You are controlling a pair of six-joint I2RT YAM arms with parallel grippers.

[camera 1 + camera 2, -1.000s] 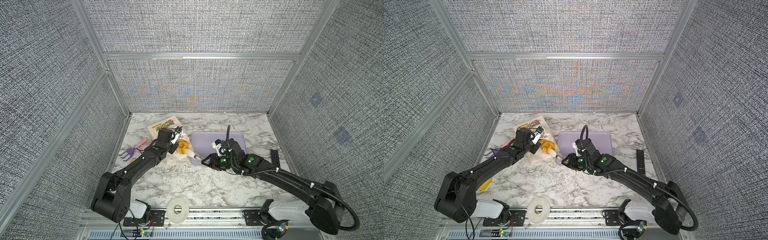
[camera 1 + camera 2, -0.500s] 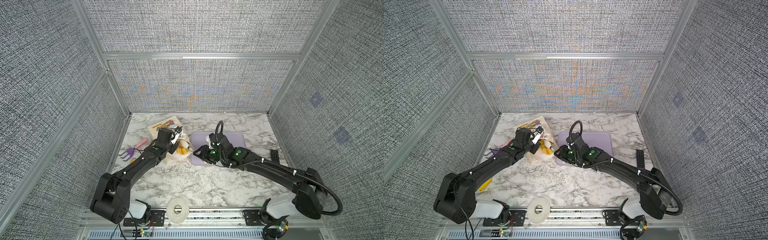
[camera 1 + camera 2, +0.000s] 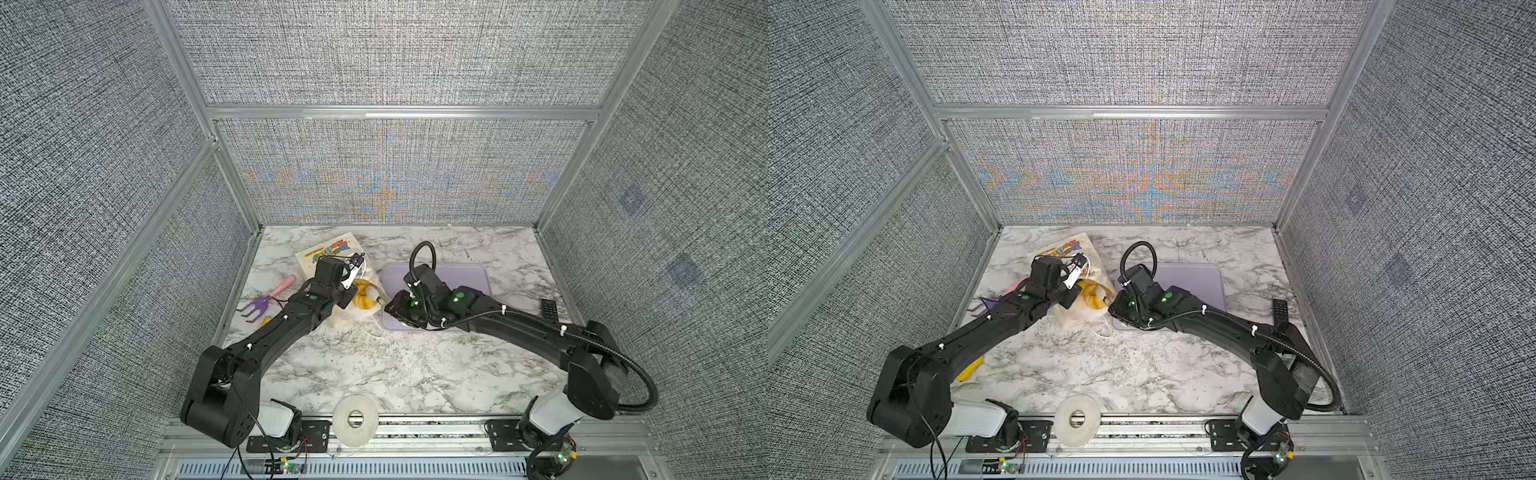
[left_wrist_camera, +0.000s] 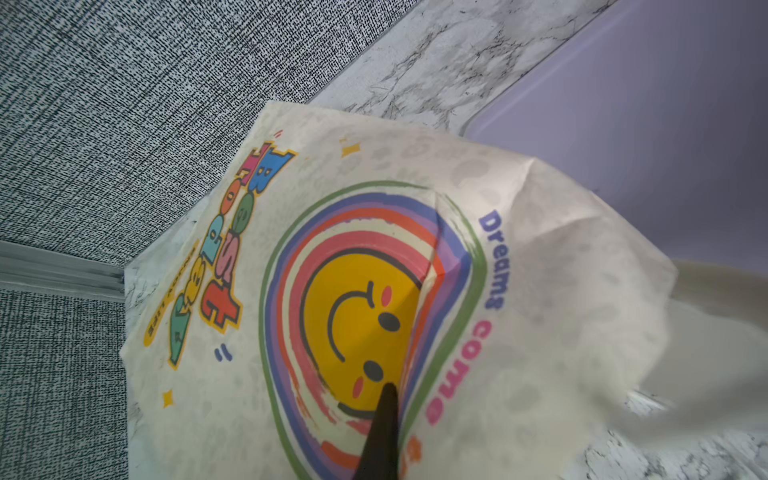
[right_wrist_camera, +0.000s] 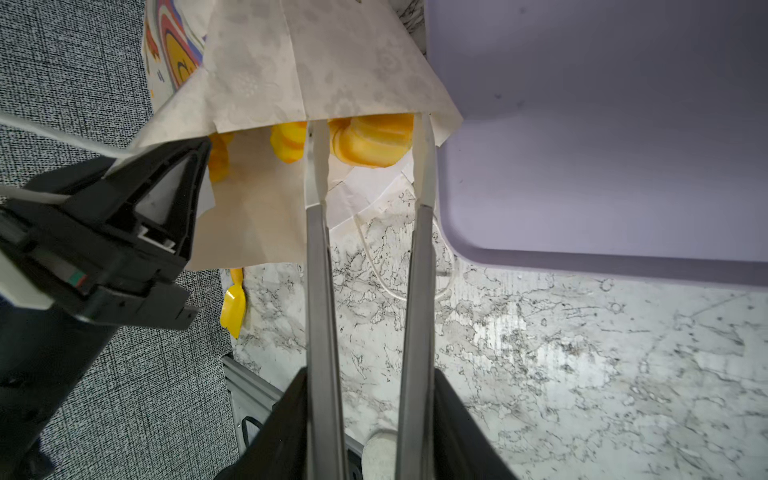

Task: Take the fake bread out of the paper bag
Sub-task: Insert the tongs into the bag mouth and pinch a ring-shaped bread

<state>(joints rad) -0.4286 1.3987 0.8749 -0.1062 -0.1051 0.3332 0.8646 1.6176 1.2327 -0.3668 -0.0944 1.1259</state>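
**A:** Where's the bread (image 3: 365, 297)?
**B:** Inside the mouth of the paper bag (image 4: 540, 291), which lies on the tabletop (image 5: 540, 353) beside a purple tray (image 5: 623, 124).
**A:** Left pincer (image 3: 355, 266)?
**B:** Clamped tight on the bag's upper edge.
**A:** Right pincer (image 5: 369, 133)?
**B:** Its tips stand apart on either side of one striped roll (image 5: 374, 145) at the opening. I cannot tell whether they squeeze it.
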